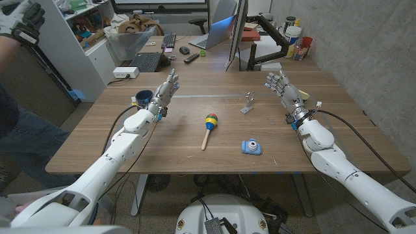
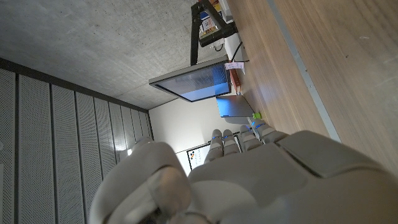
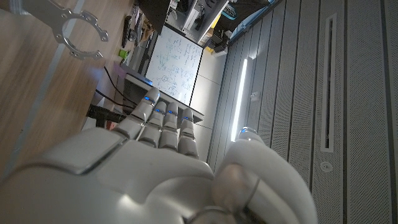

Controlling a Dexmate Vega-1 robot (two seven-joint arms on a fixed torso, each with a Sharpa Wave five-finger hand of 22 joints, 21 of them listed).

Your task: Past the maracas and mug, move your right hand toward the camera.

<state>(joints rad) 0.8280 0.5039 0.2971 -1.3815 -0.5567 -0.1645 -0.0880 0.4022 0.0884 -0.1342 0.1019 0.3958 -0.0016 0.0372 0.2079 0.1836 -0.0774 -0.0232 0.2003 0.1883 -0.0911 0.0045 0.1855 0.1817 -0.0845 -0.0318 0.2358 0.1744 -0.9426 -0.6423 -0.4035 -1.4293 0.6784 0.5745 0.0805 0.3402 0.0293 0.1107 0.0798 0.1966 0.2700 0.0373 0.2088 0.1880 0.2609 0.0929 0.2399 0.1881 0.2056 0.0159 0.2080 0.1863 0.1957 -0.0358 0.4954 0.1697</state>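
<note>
Small blue toy camera (image 1: 251, 147) lies on table (image 1: 195, 156).

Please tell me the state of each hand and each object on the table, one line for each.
left hand: raised, fingers apart, holds nothing
right hand: raised, fingers apart, holds nothing
maraca: lying on the table
mug: upright, behind the left hand
toy camera: lying on the table
metal bracket: standing, untouched

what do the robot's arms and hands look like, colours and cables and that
Both arms have smooth white rounded shells with dark seams at the joints. The left hand and right hand are silver-grey metal, segmented, with small blue lights on the fingers. The wrists are dark, and a black cable loops along each forearm. Up close, the backs of the hands are pale grey moulded panels.
</note>
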